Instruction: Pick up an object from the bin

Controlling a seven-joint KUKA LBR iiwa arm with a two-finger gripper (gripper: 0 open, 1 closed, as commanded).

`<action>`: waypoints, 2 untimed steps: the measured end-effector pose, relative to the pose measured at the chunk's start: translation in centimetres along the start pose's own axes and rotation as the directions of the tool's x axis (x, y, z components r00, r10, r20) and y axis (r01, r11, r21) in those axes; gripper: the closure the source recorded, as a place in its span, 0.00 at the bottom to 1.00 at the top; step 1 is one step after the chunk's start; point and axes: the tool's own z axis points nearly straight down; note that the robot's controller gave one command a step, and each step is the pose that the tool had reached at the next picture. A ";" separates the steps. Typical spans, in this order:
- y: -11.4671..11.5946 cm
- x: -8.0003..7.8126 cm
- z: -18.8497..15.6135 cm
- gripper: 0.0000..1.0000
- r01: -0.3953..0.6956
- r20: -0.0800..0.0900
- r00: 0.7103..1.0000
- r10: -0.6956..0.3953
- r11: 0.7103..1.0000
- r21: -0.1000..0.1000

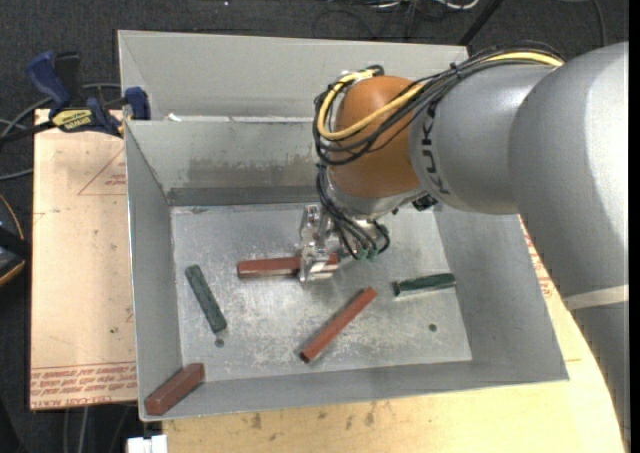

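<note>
My gripper (318, 263) is down near the bin floor, a little left of the bin's middle, under the orange wrist cover. A red-brown flat bar (268, 267) lies level on the floor, and its right end reaches the gripper's tip. Just below and right of the gripper lies a second red-brown bar (338, 325), set diagonally. A short dark green stick (424, 284) rests on the floor to the gripper's right.
A dark green bar (205, 298) lies at the left of the floor, tilted. A red-brown block (174, 388) sits on the sloped wall at the front left corner. The arm covers the bin's back right part.
</note>
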 end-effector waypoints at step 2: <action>0.0 0.1 -3.7 1.00 0.000 -0.003 1.000 0.000 1.000 0.000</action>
